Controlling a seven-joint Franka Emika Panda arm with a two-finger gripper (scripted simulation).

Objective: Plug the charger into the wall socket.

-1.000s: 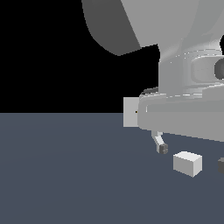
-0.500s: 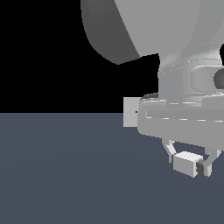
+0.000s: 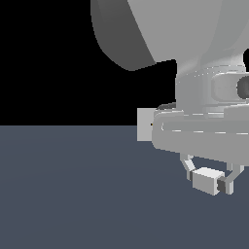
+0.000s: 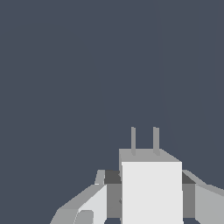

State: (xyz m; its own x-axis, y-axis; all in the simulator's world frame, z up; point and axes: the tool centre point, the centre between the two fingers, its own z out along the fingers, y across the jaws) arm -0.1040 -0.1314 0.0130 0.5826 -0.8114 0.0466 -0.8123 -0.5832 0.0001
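- The charger is a small off-white block, and it sits between the two jaws of the gripper.
- The jaws are closed on the charger, one dark pad pressed on each side of it.
- In the wrist view, two thin grey prongs stick out from the far end of the charger, side by side and straight.
- Past the prongs, the wrist view shows only the flat dark grey-blue tabletop, so there is lots of open room there.
- In the exterior view, the charger is near the exterior view's right edge, low under the big grey arm.
- The gripper hangs down from the arm and holds the charger just over the tabletop; I cannot tell if it touches.
- Farther back, the wall socket stands up straight as a light-grey plate.
- The arm hides its side toward the exterior view's right, so only part of the plate shows.
- The socket is well apart from the charger, toward the exterior view's left and higher in the picture.
- The tabletop toward the exterior view's left is wide open.
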